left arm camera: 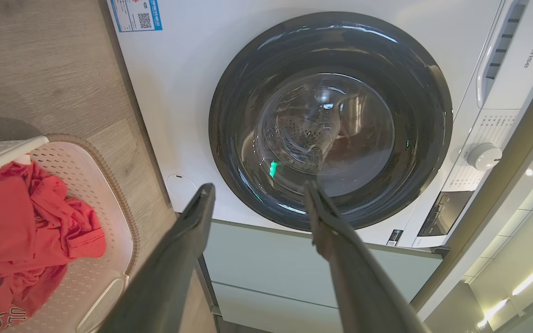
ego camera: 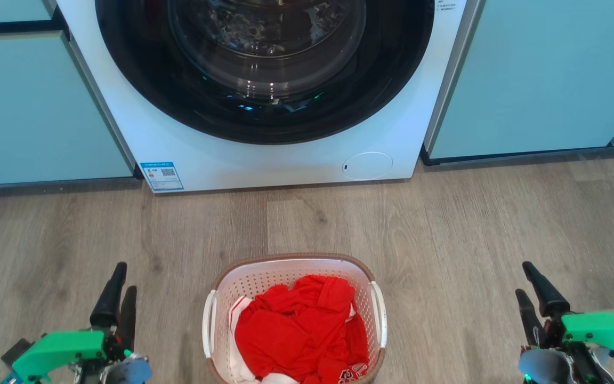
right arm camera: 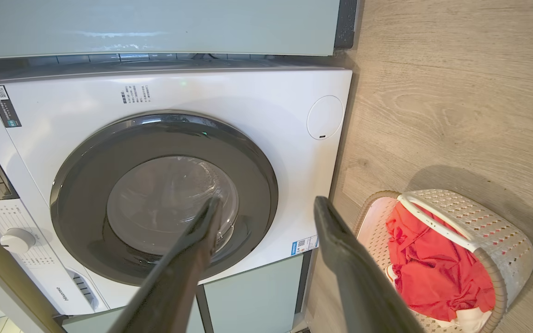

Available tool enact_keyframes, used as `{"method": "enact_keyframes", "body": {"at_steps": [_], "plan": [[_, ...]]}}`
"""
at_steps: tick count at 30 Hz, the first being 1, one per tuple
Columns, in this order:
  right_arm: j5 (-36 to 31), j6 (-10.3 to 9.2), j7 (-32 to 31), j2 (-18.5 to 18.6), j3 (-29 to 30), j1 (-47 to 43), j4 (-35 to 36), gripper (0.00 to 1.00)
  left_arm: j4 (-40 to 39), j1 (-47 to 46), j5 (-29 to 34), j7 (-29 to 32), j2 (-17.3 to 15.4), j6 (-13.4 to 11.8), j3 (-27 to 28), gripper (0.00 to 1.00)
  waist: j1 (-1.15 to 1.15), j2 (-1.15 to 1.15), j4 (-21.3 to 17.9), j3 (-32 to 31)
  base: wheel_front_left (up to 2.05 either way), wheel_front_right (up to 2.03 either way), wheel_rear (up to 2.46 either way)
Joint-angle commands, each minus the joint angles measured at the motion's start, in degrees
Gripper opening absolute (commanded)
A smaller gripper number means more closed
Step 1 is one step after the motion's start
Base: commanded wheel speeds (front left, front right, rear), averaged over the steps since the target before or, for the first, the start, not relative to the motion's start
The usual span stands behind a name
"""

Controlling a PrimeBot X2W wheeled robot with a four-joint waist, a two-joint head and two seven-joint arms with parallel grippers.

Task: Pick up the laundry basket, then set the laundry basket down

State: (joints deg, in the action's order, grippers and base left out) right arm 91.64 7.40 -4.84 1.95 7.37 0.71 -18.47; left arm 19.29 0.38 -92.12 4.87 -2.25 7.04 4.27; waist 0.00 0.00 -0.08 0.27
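Note:
The laundry basket (ego camera: 285,269) sits on the wood floor at the bottom middle of the head view, white with perforated walls, a brown rim and two white side handles, holding red clothes (ego camera: 301,330). My left gripper (ego camera: 124,277) stands open at the lower left, well clear of the basket's left handle (ego camera: 208,322). Over at the lower right, my right gripper (ego camera: 524,278) is open, far from the right handle (ego camera: 380,314). The left wrist view has the basket (left arm camera: 109,185) at its left edge, and the right wrist view has the basket (right arm camera: 488,231) at its lower right. Neither gripper holds anything.
A white front-loading washing machine (ego camera: 285,154) with a dark round door (ego camera: 264,64) stands straight ahead behind the basket. Pale green cabinets (ego camera: 30,106) flank it on both sides. Bare wood floor (ego camera: 472,229) lies between the machine and the basket.

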Motion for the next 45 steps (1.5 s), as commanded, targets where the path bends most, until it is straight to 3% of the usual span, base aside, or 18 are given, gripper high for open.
{"method": "enact_keyframes", "body": {"at_steps": [1,17,22,34,45], "plan": [[-0.61,0.01,0.42,0.31,0.29,1.82,2.10,1.00,-2.05,-2.83,0.68,-0.45,-0.37,0.04,0.34,1.00,0.00,0.00,0.00,0.01,0.00,0.00,0.00],[-9.20,0.02,2.94,0.39,1.40,2.55,4.99,1.00,-4.65,-3.95,7.82,-2.97,-0.41,-0.08,2.05,1.00,0.00,0.00,-0.20,0.00,0.00,0.00,0.00],[-13.49,0.02,3.78,0.41,1.21,2.94,6.76,1.00,-7.20,-4.24,11.82,-3.81,-0.42,-1.12,1.93,1.00,0.00,0.00,-0.22,0.00,0.00,0.00,0.00],[-26.18,0.03,5.80,0.48,0.42,4.06,11.46,1.00,-13.81,-4.96,24.64,-5.83,-0.45,-6.05,-1.19,1.00,0.00,0.00,0.03,0.22,0.00,0.00,0.00],[-40.58,0.04,7.82,0.54,-2.84,4.42,14.80,1.00,-15.10,-5.26,41.21,-7.85,-1.23,-11.44,-7.87,1.00,0.00,0.00,0.28,0.31,0.00,0.00,0.00]]}}
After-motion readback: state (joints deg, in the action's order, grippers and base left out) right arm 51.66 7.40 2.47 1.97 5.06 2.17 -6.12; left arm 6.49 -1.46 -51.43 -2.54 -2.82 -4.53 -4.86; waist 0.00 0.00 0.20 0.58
